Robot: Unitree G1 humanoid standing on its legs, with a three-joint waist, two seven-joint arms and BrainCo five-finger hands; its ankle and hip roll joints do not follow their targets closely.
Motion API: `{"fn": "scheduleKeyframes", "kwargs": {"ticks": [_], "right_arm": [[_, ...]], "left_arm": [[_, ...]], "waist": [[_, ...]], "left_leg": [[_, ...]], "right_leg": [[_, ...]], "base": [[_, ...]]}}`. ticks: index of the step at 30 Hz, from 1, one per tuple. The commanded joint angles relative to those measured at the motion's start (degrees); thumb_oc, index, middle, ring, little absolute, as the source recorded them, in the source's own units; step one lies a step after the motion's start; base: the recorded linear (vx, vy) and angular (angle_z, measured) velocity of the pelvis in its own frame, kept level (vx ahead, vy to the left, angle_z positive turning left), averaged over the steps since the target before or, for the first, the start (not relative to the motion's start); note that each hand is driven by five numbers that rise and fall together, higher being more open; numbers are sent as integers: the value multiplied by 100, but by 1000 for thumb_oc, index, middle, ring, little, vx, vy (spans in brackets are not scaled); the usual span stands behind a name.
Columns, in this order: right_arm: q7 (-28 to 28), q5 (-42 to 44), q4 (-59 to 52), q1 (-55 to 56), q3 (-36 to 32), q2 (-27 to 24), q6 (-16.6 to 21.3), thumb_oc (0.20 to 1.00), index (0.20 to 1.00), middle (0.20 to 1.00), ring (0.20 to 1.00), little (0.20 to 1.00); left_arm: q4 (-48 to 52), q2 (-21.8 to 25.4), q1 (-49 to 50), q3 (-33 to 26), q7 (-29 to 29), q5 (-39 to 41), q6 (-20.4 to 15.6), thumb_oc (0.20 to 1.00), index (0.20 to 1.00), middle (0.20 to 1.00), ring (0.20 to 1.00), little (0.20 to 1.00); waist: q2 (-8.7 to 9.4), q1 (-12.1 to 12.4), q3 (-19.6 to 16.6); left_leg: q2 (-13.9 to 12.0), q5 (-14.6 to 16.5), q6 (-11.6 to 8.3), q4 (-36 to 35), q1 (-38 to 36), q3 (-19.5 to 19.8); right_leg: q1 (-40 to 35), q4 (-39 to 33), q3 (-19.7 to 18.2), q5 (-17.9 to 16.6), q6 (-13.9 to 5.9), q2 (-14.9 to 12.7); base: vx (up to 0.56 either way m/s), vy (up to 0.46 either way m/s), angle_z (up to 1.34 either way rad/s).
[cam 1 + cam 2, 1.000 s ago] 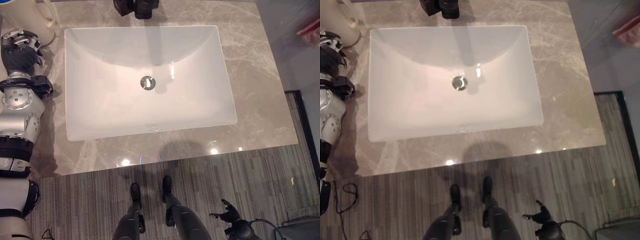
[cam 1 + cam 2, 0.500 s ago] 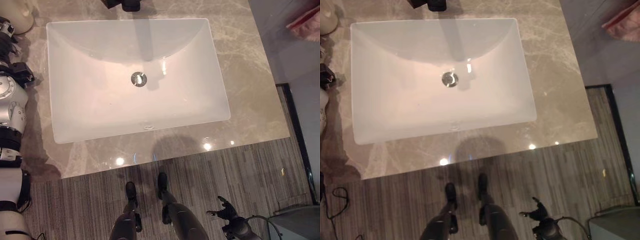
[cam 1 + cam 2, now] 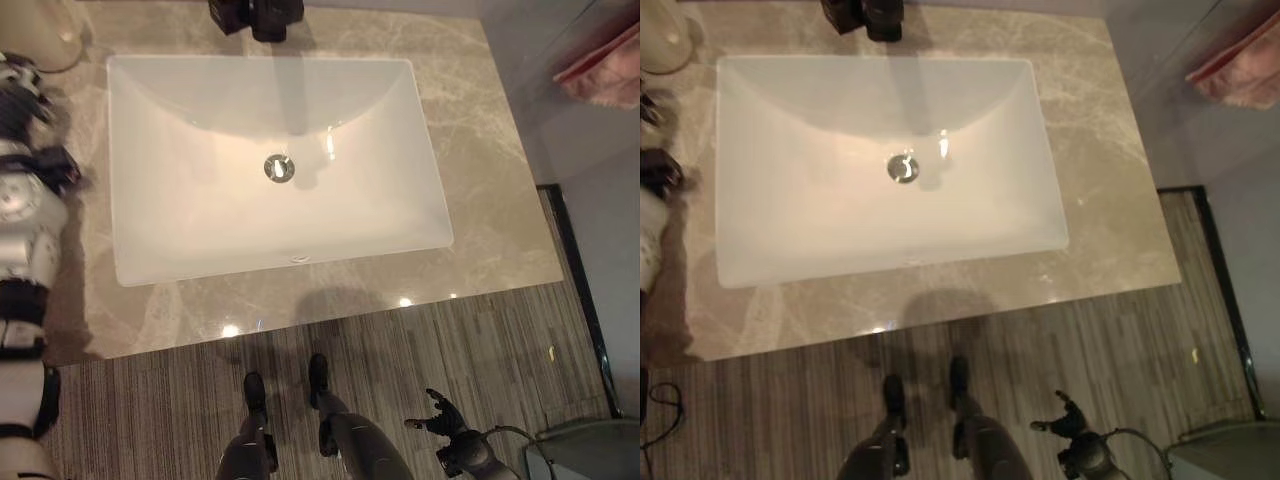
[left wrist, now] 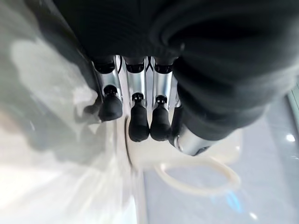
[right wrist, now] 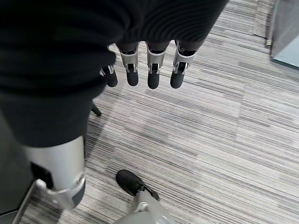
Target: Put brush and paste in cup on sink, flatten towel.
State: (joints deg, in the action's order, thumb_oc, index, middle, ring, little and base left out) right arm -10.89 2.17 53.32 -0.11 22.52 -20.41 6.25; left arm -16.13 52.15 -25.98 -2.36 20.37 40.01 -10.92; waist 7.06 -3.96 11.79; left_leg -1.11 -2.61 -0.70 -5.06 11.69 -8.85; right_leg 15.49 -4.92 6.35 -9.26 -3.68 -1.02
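I see a white sink [image 3: 200,240] set in a marble counter [image 3: 500,190], long side running left to right, with a dark tap [image 3: 258,15] at its far edge and a drain [image 3: 279,168] in the middle. A cream cup [image 4: 187,154] with a looped handle stands upright at the far left corner; my left hand [image 4: 140,109] hovers just beside it, fingers relaxed, grasping nothing. A pink towel [image 3: 605,72] lies far right. My right hand [image 5: 145,70] hangs over the striped floor [image 5: 224,140], fingers loose, empty.

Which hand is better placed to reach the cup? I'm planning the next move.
Probably the left hand: it hangs right by the cup on the counter. The right hand hangs low over the floor.
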Motion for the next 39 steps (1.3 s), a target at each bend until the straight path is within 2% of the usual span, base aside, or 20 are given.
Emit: {"fn": "scheduleKeyframes", "kwargs": {"ticks": [1, 3, 6, 7, 8, 9, 11, 14, 16, 22, 23, 24, 25, 28, 29, 30, 34, 39], "right_arm": [[33, -173, 345, 327, -321, -43, -31, 1000, 1000, 1000, 1000, 1000], [58, -245, 325, 388, -378, -47, -48, 1000, 1000, 1000, 1000, 1000], [97, -348, 480, 432, -595, -40, -84, 1000, 1000, 1000, 1000, 1000], [126, -410, 591, 432, -699, -19, -91, 1000, 1000, 1000, 1000, 1000], [126, -411, 591, 436, -689, -26, -89, 1000, 1000, 1000, 1000, 1000], [202, -457, 599, 464, -770, -6, -80, 1000, 1000, 1000, 1000, 1000], [265, -483, 570, 485, -837, -18, -68, 1000, 1000, 1000, 1000, 1000], [295, -447, 508, 544, -934, -23, -21, 1000, 1000, 1000, 1000, 1000], [286, -403, 406, 635, -1090, 1, 0, 1000, 1000, 1000, 1000, 1000], [270, -345, 328, 715, -1197, 58, 3, 1000, 1000, 1000, 1000, 1000], [262, -326, 335, 730, -1181, 90, 22, 1000, 1000, 1000, 1000, 1000], [268, -260, 355, 743, -1164, 135, 49, 1000, 1000, 1000, 1000, 1000], [295, -138, 371, 803, -1139, 137, 116, 1000, 1000, 1000, 1000, 1000], [283, -103, 447, 845, -1096, 141, 132, 1000, 1000, 1000, 1000, 1000], [249, -137, 510, 847, -1055, 141, 120, 1000, 1000, 1000, 1000, 1000], [247, -147, 513, 851, -1061, 131, 112, 1000, 1000, 1000, 1000, 1000], [242, -182, 651, 880, -1006, 139, 100, 1000, 1000, 1000, 1000, 1000], [213, -212, 882, 810, -891, 103, 74, 1000, 1000, 1000, 1000, 1000]], "left_arm": [[-102, -176, 314, -280, 205, -512, -475, 200, 200, 200, 200, 200], [176, -300, 766, -508, 132, -584, -469, 200, 200, 200, 200, 200], [825, -713, 1655, -892, -130, -789, -482, 200, 200, 200, 200, 200], [1194, -1015, 2111, -1003, -281, -872, -466, 200, 200, 200, 200, 200], [1219, -1026, 2140, -1022, -281, -877, -456, 200, 200, 200, 200, 200], [1514, -1250, 2528, -1118, -464, -1020, -417, 200, 200, 200, 200, 200], [1826, -1307, 2861, -1167, -679, -1267, -363, 200, 200, 200, 200, 200], [2151, -1414, 3169, -1204, -823, -1430, -370, 200, 200, 200, 200, 200], [2507, -1721, 3436, -1186, -942, -1332, -415, 200, 200, 200, 200, 200], [2747, -1927, 3672, -1106, -1069, -1390, -377, 200, 200, 200, 200, 200], [2734, -1947, 3770, -1067, -1115, -1480, -351, 200, 200, 200, 200, 200], [2707, -1916, 3783, -1030, -1145, -1666, -308, 200, 200, 200, 200, 200], [2666, -1944, 3765, -943, -1169, -1627, -345, 200, 200, 200, 200, 200], [2700, -2028, 3839, -971, -1179, -1608, -338, 200, 200, 200, 200, 200], [2705, -2204, 3872, -966, -1187, -1527, -331, 200, 200, 200, 200, 200], [2708, -2239, 3881, -949, -1195, -1505, -335, 200, 200, 200, 200, 200], [2683, -2304, 3853, -795, -1262, -1503, -310, 200, 200, 200, 200, 200], [2591, -2342, 3755, -664, -1227, -1374, -282, 200, 200, 200, 200, 200]], "waist": [[-206, 247, -221], [-207, 270, -283], [-245, 385, -447], [-271, 430, -601], [-276, 421, -591], [-303, 471, -727], [-324, 512, -781], [-358, 536, -801], [-405, 535, -901], [-516, 483, -925], [-571, 507, -894], [-598, 454, -892], [-595, 343, -892], [-596, 385, -916], [-608, 391, -833], [-606, 372, -790], [-575, 346, -800], [-598, 326, -968]], "left_leg": [[-100, 182, -180, 6, -196, 537], [-87, 209, -164, 6, -306, 533], [-47, 291, -108, 6, -621, 552], [-7, 360, -60, 6, -804, 564], [-6, 365, -59, 6, -824, 566], [51, 442, 4, 70, -993, 574], [121, 629, 80, 427, -1020, 600], [192, 783, 149, 675, -1048, 630], [287, 852, 224, 756, -1134, 638], [437, 783, 340, 641, -1287, 632], [451, 751, 371, 583, -1345, 588], [447, 708, 372, 533, -1382, 620], [502, 638, 396, 472, -1398, 688], [559, 584, 403, 336, -1462, 631], [595, 587, 397, 260, -1621, 628], [591, 612, 398, 270, -1682, 640], [603, 716, 393, 298, -1794, 713], [408, 851, 292, 380, -1890, 714]], "right_leg": [[-733, -8, 333, 494, -570, -556], [-842, -8, 367, 524, -560, -567], [-1196, -8, 466, 613, -551, -599], [-1408, -7, 504, 653, -556, -638], [-1430, -8, 506, 656, -558, -639], [-1595, 55, 520, 714, -558, -688], [-1729, 172, 516, 782, -551, -769], [-1841, 320, 488, 840, -558, -841], [-1840, 576, 468, 797, -589, -944], [-1662, 996, 322, 567, -673, -1100], [-1546, 1194, 418, 682, -642, -1038], [-1450, 1300, 269, 896, -552, -775], [-1187, 1334, -54, 1016, -432, -295], [-1066, 1176, 109, 951, -349, -133], [-820, 928, 484, 665, -305, -81], [-723, 919, 527, 596, -327, -95], [-912, 728, 589, 566, -318, -78], [-1263, 571, 461, 816, -145, 138]], "base": [[66, 28, 34], [38, 29, 29], [40, 76, 24], [29, 91, 16], [38, 139, 5], [0, 119, 9], [-22, 145, 3], [-24, 88, 2], [-54, 151, -1], [-74, 134, -1], [-99, 108, 3], [-139, 160, -5], [-60, 82, -4], [-17, 28, 4], [56, -15, -9], [62, -22, -26], [120, -78, 7], [166, -103, 12]]}}
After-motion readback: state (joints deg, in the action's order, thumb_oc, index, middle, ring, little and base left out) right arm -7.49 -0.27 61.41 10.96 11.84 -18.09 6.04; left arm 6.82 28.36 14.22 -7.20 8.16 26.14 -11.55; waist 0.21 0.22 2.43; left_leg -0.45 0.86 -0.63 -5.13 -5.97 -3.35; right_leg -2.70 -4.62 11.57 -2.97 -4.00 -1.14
